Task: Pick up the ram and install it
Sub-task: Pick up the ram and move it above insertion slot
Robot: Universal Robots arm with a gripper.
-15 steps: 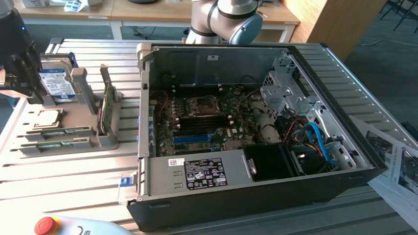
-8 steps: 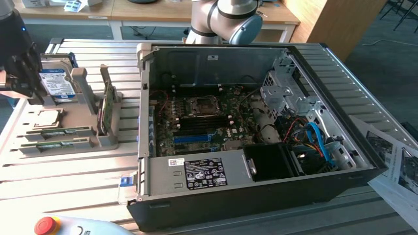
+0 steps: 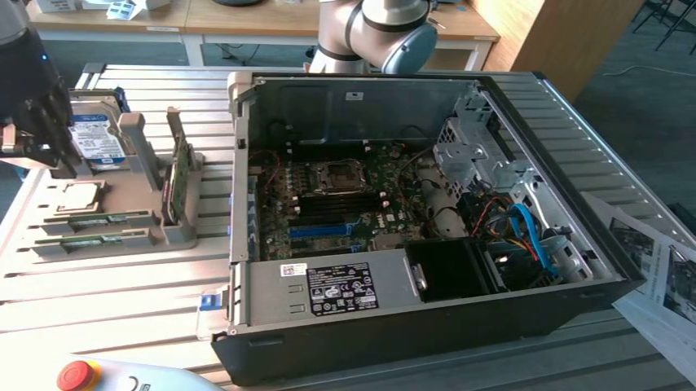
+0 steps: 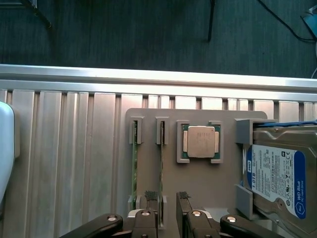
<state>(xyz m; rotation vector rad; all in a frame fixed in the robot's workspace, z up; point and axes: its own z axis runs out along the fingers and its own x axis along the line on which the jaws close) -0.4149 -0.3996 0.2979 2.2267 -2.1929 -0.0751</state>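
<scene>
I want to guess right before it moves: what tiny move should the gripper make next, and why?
Probably sink straight down. The open gripper hangs over the holder, and its fingertips seem to sit either side of one ram standing on edge, not yet gripping it.

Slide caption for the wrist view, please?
Open pincer over the ram in its grey tray, beside processor and hard drive.

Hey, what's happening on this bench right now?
A robot arm's pincer hangs open over a gray parts holder, with its fingertips on either side of one ram stick that sits in its slot. Nothing is gripped yet. A second stick, a processor chip and a hard drive sit in the same holder, beside the opened computer case.
</scene>
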